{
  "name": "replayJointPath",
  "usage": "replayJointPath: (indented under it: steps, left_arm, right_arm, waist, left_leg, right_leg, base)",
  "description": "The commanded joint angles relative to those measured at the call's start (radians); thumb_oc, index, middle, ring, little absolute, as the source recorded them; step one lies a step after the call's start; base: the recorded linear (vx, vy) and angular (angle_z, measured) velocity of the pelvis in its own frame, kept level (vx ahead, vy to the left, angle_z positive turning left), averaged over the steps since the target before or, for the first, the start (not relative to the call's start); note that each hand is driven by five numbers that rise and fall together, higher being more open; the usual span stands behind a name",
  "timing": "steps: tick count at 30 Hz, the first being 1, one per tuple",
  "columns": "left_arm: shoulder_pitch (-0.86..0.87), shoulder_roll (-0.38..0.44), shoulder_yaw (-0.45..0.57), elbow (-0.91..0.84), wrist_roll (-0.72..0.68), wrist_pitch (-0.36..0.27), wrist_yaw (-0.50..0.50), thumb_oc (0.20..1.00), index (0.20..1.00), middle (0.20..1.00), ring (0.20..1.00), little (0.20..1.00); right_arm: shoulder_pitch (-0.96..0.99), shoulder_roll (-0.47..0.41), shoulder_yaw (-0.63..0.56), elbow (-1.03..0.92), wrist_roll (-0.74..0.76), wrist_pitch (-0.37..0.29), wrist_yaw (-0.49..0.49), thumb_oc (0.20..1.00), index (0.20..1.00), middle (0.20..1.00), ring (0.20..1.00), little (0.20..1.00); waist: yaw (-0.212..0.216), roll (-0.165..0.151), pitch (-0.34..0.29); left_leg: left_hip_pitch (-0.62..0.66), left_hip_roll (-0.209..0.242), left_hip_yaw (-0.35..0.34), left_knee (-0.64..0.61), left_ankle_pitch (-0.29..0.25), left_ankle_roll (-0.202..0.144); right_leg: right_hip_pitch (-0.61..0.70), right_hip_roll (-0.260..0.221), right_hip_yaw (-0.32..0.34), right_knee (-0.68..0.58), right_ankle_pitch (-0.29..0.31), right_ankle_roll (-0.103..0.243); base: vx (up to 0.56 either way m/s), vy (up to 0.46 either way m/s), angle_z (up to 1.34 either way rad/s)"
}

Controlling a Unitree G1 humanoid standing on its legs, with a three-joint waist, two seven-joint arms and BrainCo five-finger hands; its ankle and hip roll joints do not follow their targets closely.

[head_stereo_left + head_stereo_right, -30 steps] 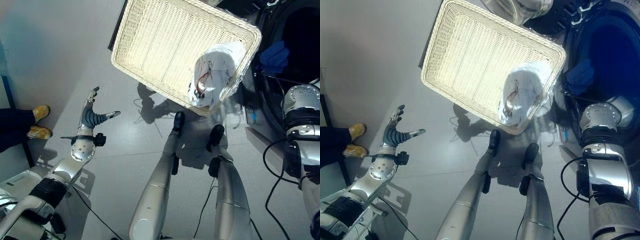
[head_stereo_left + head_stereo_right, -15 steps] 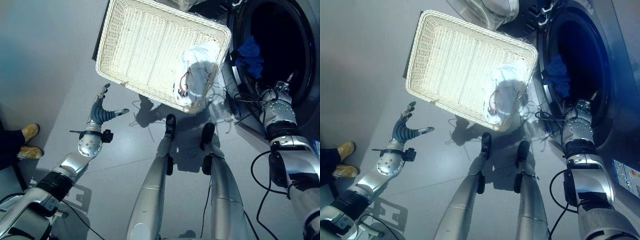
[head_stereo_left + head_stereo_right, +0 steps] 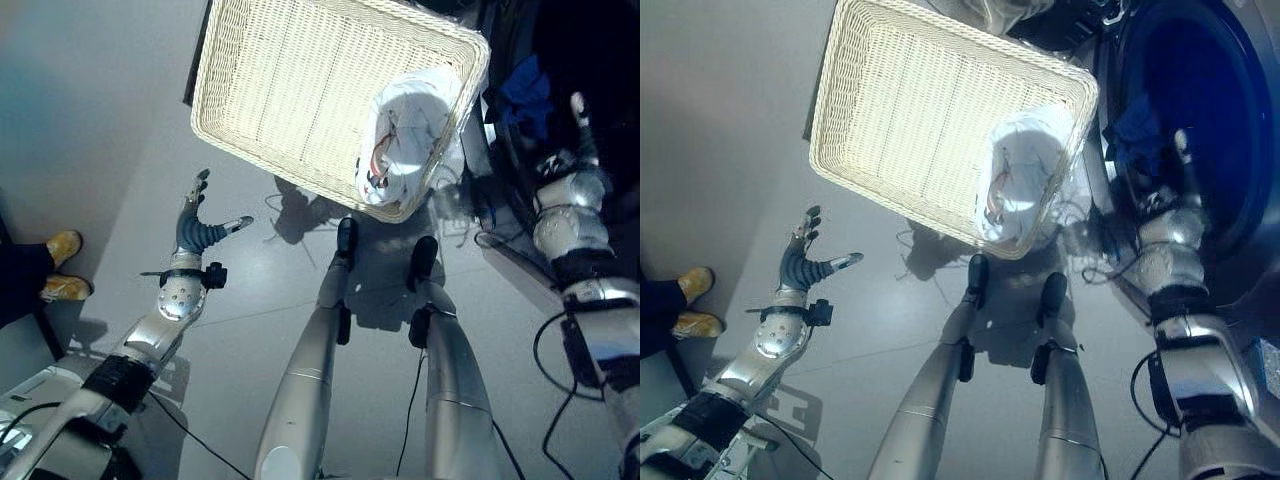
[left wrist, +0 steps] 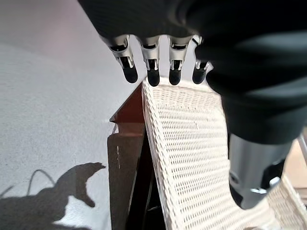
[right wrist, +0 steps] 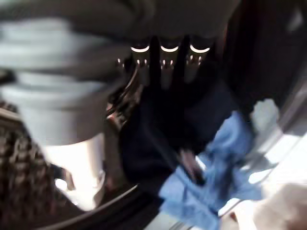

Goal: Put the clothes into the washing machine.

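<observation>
**A:** Left arm (image 3: 140,345) first: silver-grey shell, a black band round the forearm, and a round silver wrist joint (image 3: 180,300) with a small black knob on its side.

**B:** And the left hand (image 3: 195,228) has a dark ribbed cover (image 4: 249,72) over its back, silver fingers (image 4: 152,72) capped in dark tips and a stout silver thumb (image 4: 249,167).

**A:** The right arm (image 3: 585,290) matches it, with rounded silver segments split by black bands.

**B:** The right hand (image 3: 578,108) is the same, slim and silver.
</observation>
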Motion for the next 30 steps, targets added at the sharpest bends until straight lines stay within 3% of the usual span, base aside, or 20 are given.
replayJointPath:
  steps: [1, 6, 8, 12, 16, 20, 25, 27, 30]
  left_arm:
    - [0.051, -0.075, 0.057, -0.038, 0.083, -0.123, 0.106, 1.000, 1.000, 1.000, 1.000, 1.000]
    - [0.068, -0.148, 0.100, -0.064, 0.158, -0.160, 0.176, 1.000, 1.000, 1.000, 1.000, 1.000]
    - [0.082, -0.188, 0.111, -0.071, 0.139, -0.157, 0.186, 1.000, 1.000, 1.000, 1.000, 1.000]
    - [0.133, -0.257, 0.138, -0.049, 0.053, -0.162, 0.173, 1.000, 1.000, 1.000, 1.000, 1.000]
    - [0.161, -0.288, 0.159, -0.014, 0.025, -0.161, 0.162, 1.000, 1.000, 1.000, 1.000, 1.000]
    - [0.192, -0.327, 0.191, 0.050, -0.070, -0.184, 0.123, 1.000, 1.000, 1.000, 1.000, 1.000]
    - [0.203, -0.356, 0.216, 0.105, -0.179, -0.167, 0.072, 1.000, 1.000, 1.000, 1.000, 1.000]
    - [0.203, -0.375, 0.228, 0.173, -0.233, -0.142, 0.030, 1.000, 1.000, 1.000, 1.000, 1.000]
    - [0.198, -0.380, 0.231, 0.204, -0.248, -0.131, 0.013, 1.000, 1.000, 1.000, 1.000, 1.000]
  right_arm:
    - [0.120, 0.001, 0.000, -0.084, -0.089, -0.091, -0.014, 1.000, 1.000, 1.000, 1.000, 1.000]
    - [0.280, 0.108, 0.021, -0.232, -0.318, -0.186, -0.133, 1.000, 1.000, 1.000, 1.000, 1.000]
    - [0.334, 0.135, 0.039, -0.343, -0.487, -0.206, -0.255, 1.000, 1.000, 1.000, 1.000, 1.000]
    - [0.415, 0.172, 0.044, -0.508, -0.672, -0.232, -0.353, 1.000, 1.000, 1.000, 1.000, 1.000]
    - [0.454, 0.194, 0.048, -0.594, -0.727, -0.227, -0.367, 1.000, 1.000, 1.000, 1.000, 1.000]
    - [0.483, 0.205, 0.060, -0.652, -0.815, -0.184, -0.320, 1.000, 1.000, 1.000, 1.000, 1.000]
    - [0.480, 0.197, 0.094, -0.673, -0.994, -0.124, -0.305, 1.000, 1.000, 1.000, 1.000, 1.000]
    - [0.454, 0.165, 0.126, -0.667, -1.121, -0.054, -0.292, 1.000, 1.000, 1.000, 1.000, 1.000]
    - [0.432, 0.142, 0.143, -0.655, -1.163, -0.030, -0.293, 1.000, 1.000, 1.000, 1.000, 1.000]
  waist:
    - [-0.041, 0.034, -0.013]
    - [-0.067, 0.014, -0.013]
    - [-0.080, 0.008, -0.013]
    - [-0.097, -0.008, -0.013]
    - [-0.107, -0.020, -0.013]
    - [-0.113, -0.029, -0.013]
    - [-0.108, -0.032, -0.013]
    - [-0.100, -0.034, -0.013]
    - [-0.095, -0.035, -0.013]
  left_leg:
    - [0.030, -0.053, 0.058, 0.010, -0.053, 0.014]
    - [0.046, -0.047, 0.073, -0.006, -0.056, 0.016]
    - [0.058, -0.046, 0.080, -0.014, -0.055, 0.016]
    - [0.074, -0.048, 0.087, -0.020, -0.059, 0.016]
    - [0.086, -0.050, 0.092, -0.022, -0.063, 0.017]
    - [0.096, -0.055, 0.092, -0.016, -0.068, 0.020]
    - [0.098, -0.058, 0.090, -0.014, -0.069, 0.022]
    - [0.100, -0.059, 0.085, -0.014, -0.066, 0.021]
    - [0.103, -0.060, 0.082, -0.017, -0.065, 0.021]
  right_leg:
    - [0.038, 0.062, 0.000, -0.105, 0.093, 0.059]
    - [0.049, 0.058, 0.012, -0.130, 0.111, 0.067]
    - [0.062, 0.053, 0.017, -0.145, 0.119, 0.072]
    - [0.082, 0.049, 0.021, -0.164, 0.126, 0.080]
    - [0.096, 0.047, 0.027, -0.180, 0.134, 0.085]
    - [0.106, 0.043, 0.032, -0.189, 0.141, 0.089]
    - [0.111, 0.038, 0.028, -0.187, 0.138, 0.092]
    - [0.116, 0.035, 0.020, -0.183, 0.137, 0.095]
    - [0.119, 0.033, 0.016, -0.184, 0.136, 0.096]
  base:
    - [-0.06, 0.097, -0.03]
    - [-0.04, 0.086, -0.04]
    - [-0.03, 0.090, -0.10]
    - [-0.04, 0.086, -0.10]
    - [-0.03, 0.064, -0.03]
    - [-0.02, 0.058, -0.03]
    - [-0.01, 0.019, -0.01]
    - [0.00, 0.000, 0.00]
    - [0.00, -0.013, 0.06]
